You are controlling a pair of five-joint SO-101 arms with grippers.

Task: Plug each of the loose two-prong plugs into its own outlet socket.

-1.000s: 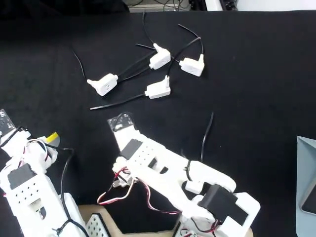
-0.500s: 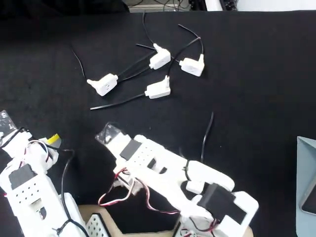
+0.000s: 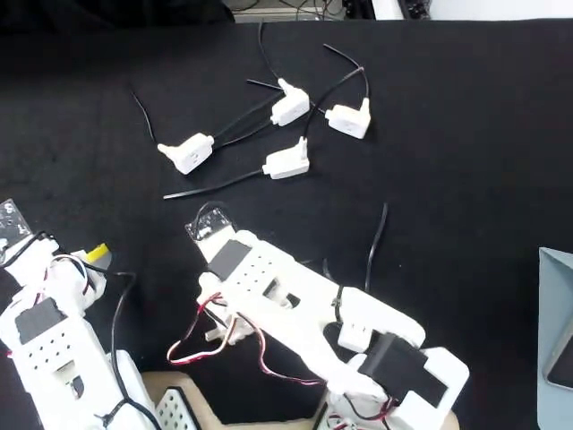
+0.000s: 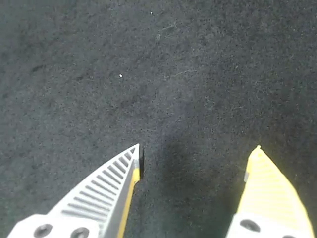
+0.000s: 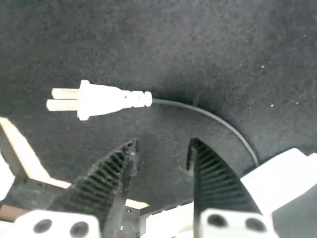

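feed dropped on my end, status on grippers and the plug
Left gripper open over bare cloth. Right gripper open, plug lying loose just beyond it, not gripped. Sockets far off, cords crossing between them.

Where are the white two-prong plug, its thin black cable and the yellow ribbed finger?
white two-prong plug [image 5: 106, 99], right wrist view, middle of its body.
thin black cable [image 5: 208, 114], right wrist view, middle of its curve.
yellow ribbed finger [image 4: 270, 191], left wrist view, its flat face.
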